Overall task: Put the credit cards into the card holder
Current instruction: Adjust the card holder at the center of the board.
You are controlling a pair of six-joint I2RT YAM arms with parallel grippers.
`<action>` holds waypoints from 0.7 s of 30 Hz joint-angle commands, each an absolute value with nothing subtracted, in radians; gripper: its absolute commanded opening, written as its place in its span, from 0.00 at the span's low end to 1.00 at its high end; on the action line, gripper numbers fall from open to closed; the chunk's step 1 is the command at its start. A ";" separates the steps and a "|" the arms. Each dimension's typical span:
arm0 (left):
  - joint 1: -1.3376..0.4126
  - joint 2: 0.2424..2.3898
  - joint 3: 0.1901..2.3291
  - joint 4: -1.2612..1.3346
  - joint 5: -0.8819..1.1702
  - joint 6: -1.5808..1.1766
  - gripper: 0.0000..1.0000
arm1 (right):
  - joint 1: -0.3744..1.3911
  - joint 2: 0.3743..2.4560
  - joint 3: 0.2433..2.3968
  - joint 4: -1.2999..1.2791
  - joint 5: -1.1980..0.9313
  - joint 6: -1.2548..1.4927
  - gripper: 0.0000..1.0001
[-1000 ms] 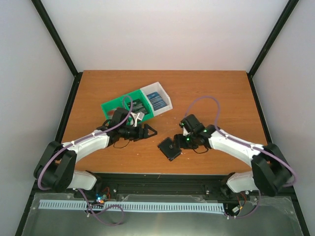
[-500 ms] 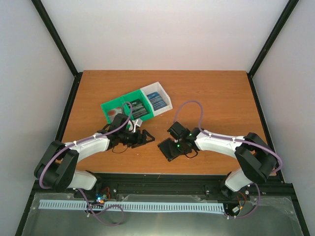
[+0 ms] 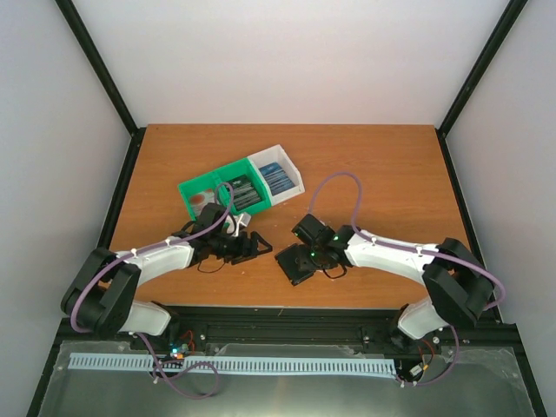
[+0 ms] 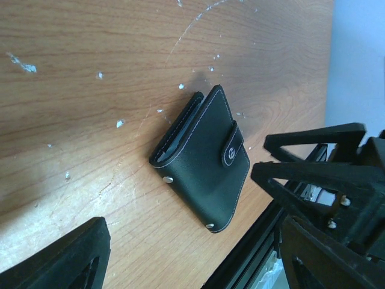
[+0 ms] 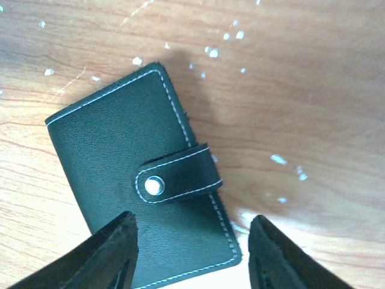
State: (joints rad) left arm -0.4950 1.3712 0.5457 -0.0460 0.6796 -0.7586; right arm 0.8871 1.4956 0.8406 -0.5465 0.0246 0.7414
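The closed black stitched-leather card holder (image 5: 141, 186) is lying flat on the wooden table (image 3: 382, 165). The right gripper (image 5: 192, 241) is hovering over it, jaws parted and empty. The left gripper (image 4: 186, 235) is waiting just left of it, jaws wide and empty. Only the overhead view is showing the blue and dark credit cards (image 3: 276, 178), sitting in a green-and-white plastic bin (image 3: 198, 187) behind it.

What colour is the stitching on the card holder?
White, against the black leather of the card holder. It shows best in the right wrist view.

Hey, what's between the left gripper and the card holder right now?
Nothing but bare table: the left wrist view shows only wood between the left gripper and the closed card holder, and the top view agrees.
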 commanded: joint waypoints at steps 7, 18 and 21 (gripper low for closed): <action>-0.506 1.410 0.543 -0.006 0.692 -0.772 0.79 | 0.894 1.541 0.849 -0.571 0.057 0.697 0.42; -0.506 1.406 0.512 0.000 0.693 -0.784 0.79 | 0.896 1.555 0.796 -0.374 -0.150 0.845 0.22; -0.506 1.409 0.503 0.007 0.698 -0.791 0.78 | 0.899 1.581 0.813 -0.337 -0.166 0.889 0.21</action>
